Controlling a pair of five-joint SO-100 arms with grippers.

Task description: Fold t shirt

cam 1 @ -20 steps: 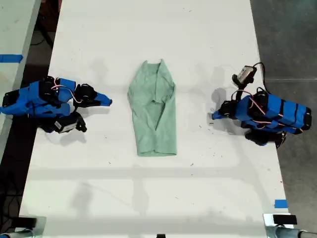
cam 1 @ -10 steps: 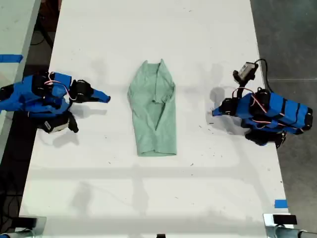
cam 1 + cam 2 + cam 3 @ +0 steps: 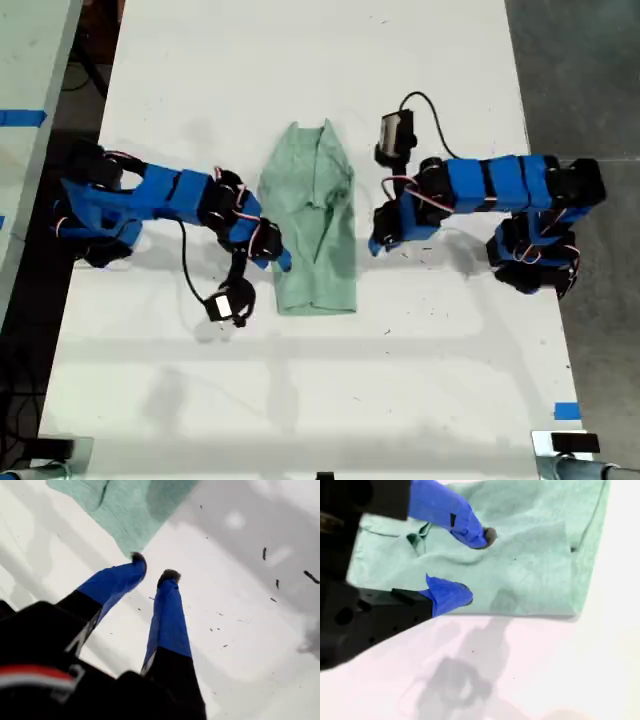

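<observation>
T shirt point(image 3: 315, 220) lies flat mid-surface, btwn my two arms. It looks already folded lengthwise into a narrow strip: pointed end toward the exterior view's top, squarer end toward its bottom. Wrinkled, w/ a raised crease down the middle.

My first claw point(image 3: 152, 566) is open w/ nothing btwn the fingers. It's over bare surface just beside the shirt's edge on the exterior view's right point(image 3: 375, 243), tips near a corner of the cloth but not on it. My second claw point(image 3: 476, 566) is also open, at the opposite edge point(image 3: 280, 258). One finger is over the fabric, the other about at the cloth's border (can't tell if either touches).

Handling, my guess: thin, soft, v. light, no stiffness at all. It'll sag and drag rather than lift as a sheet, and the stacked layers could slide apart. Best to pinch at an edge or corner, through all layers, both sides at matching height so the fold goes over evenly. It's hard to get a finger under cloth lying this flat, so press and scoop.

Surface point(image 3: 200, 400) is white, smooth, w/ small dark specks point(image 3: 265, 554) near the first claw. Blue tape mark point(image 3: 566, 410) sits at its corner in the exterior view's lower right. Grey floor point(image 3: 590, 80) beyond, on that view's right.
</observation>
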